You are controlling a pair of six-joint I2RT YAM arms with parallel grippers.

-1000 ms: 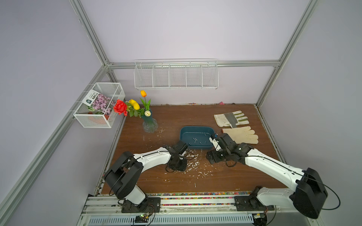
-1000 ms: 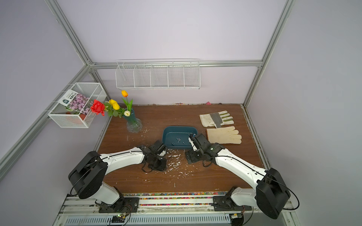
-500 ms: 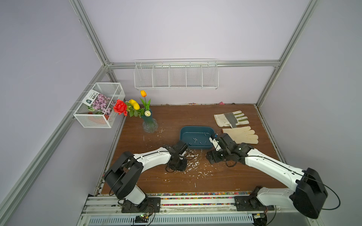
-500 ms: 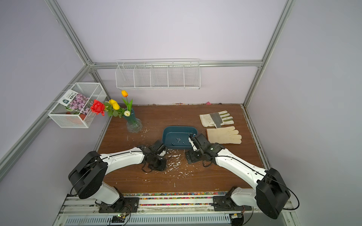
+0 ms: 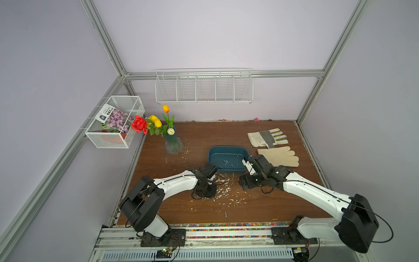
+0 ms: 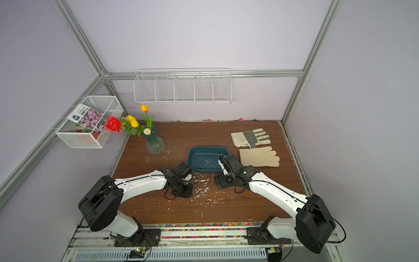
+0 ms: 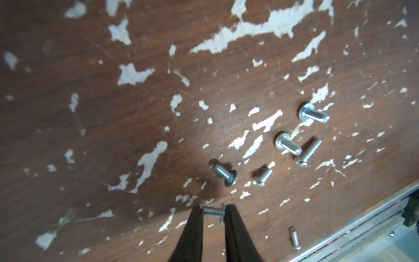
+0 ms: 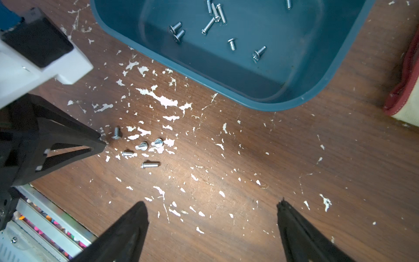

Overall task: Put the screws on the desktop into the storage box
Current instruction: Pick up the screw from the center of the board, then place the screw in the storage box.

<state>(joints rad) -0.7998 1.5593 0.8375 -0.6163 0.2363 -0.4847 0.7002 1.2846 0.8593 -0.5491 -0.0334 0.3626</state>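
When I look down from above, my left claw [image 5: 205,191] points down at the desktop [image 5: 199,138], just in front of the storage box [image 5: 226,150]. My right claw [image 5: 246,182] is close by, near the box's front right corner. Some screws [image 5: 226,162] already lie in the box. Both top views look the same, and from up here I cannot tell what my claws hold.

On my left wrist camera, my left claw is nearly closed and pinches one small screw [image 7: 212,212] between its two black tips. The small screw lies sideways, right at the very ends of the tips. I cannot tell if it is off the wood yet. More loose screws [image 7: 224,173] lie on the board just beside it.

On my right wrist camera, my right claw is wide open and holds nothing. It hangs over bare wood, with the box just ahead.

I think things could go wrong like this:
- The small screw is round, and I only hold its ends. It may pop out when I lift.
- If it falls, it may roll away among the white marks, which look a lot like screws.
- My two claws are close together, so I may bump my right claw or the box wall on the way.
- If I let go from too high, the small screw may bounce out of the box
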